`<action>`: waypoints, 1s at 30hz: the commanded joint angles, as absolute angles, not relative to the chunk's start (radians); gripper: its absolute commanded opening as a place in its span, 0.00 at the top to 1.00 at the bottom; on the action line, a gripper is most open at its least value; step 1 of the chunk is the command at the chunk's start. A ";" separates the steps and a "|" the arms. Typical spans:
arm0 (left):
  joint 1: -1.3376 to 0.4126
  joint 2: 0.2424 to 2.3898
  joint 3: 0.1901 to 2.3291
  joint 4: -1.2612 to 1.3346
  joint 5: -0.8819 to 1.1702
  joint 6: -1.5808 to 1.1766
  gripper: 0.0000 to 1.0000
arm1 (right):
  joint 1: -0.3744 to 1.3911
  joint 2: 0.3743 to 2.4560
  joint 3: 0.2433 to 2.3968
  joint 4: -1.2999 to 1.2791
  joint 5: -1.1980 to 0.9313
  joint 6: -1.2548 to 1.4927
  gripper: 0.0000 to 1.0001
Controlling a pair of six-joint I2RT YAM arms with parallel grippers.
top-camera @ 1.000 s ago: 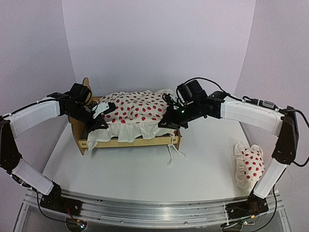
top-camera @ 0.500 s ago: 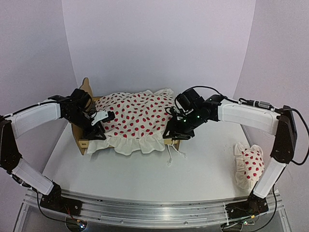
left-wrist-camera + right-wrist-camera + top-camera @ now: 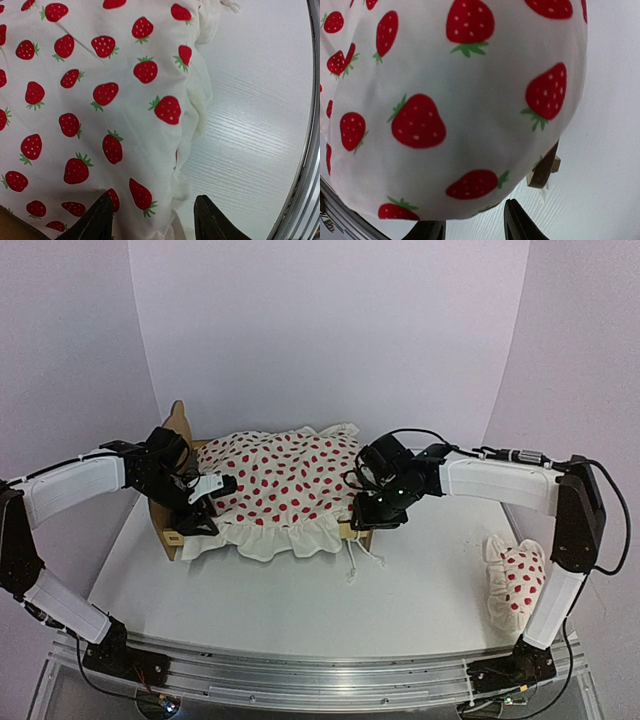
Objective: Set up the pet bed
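At the pet bed (image 3: 178,422) | arms reach inward | left claw (image 3: 152,225) spread | right claw (image 3: 472,227) spread

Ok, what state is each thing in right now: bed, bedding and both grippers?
pet bed: upright on the table, mostly under the duvet
strawberry duvet: spread over the bed, ruffle hanging over the near side
strawberry pillow: off the bed, lying on the table, far right
left gripper: open, above the duvet
right gripper: open, at the duvet's edge

Plain pale walls (image 3: 330,330) enclose a white wood-grained table (image 3: 300,600) edged by a metal rail (image 3: 320,680).
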State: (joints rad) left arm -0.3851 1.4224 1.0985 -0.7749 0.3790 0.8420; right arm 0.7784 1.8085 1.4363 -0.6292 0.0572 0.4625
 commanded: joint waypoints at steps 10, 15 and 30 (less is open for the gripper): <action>-0.378 1.386 1.096 -0.699 0.194 0.868 1.00 | 0.714 1.747 1.440 -0.541 0.104 0.394 1.00; -0.369 1.374 1.084 -0.706 0.134 0.871 1.00 | 0.669 1.679 1.422 -0.588 -0.078 0.307 1.00; -0.356 1.361 1.074 -0.687 0.072 0.885 1.00 | 0.652 1.771 1.708 -1.046 -0.215 0.069 1.00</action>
